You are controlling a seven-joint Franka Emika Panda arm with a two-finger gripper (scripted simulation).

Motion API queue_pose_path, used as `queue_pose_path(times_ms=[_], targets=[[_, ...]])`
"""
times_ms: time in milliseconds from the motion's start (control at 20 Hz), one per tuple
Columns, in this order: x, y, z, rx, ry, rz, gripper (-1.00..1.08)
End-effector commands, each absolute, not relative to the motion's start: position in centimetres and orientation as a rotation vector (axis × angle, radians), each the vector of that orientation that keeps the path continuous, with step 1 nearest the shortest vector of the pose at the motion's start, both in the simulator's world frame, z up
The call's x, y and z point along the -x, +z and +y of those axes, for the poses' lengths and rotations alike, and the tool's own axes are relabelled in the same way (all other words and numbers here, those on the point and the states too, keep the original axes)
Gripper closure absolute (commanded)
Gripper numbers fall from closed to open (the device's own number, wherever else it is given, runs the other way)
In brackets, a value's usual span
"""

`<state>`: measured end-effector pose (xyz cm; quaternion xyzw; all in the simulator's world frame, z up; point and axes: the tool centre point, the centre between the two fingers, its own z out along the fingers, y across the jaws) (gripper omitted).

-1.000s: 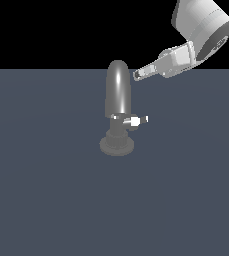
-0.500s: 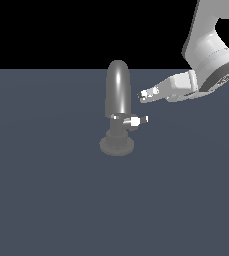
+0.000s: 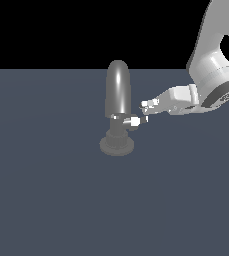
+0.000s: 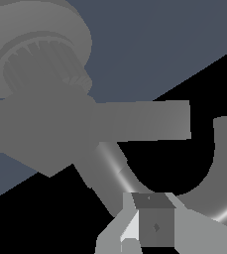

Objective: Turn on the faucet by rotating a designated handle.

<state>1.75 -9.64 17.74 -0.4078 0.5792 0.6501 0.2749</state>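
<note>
A dark slate-blue flat tabletop (image 3: 46, 200) fills the scene. The white jointed robot arm (image 3: 213, 70) reaches in from the exterior view's right. Near the middle of the table stands the grey glossy metal faucet (image 3: 118, 95) with its tall arched spout and ridged round base (image 4: 40, 59). The white two-fingered gripper (image 3: 146, 109) sits just right of the neck, close above the small white-and-grey lever handle (image 3: 132, 121), which juts rightward. Whether the fingers are apart or together, I cannot tell.
</note>
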Motion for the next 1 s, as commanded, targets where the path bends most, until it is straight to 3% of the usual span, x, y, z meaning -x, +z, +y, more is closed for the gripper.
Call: queue_pose_path(times_ms=[0, 950], targets=[[-1.7, 17.6, -9.6, 1.087, 1.749, 1.559, 1.08], [2.4, 13.9, -10.5, 1.086, 1.750, 1.558, 1.08]])
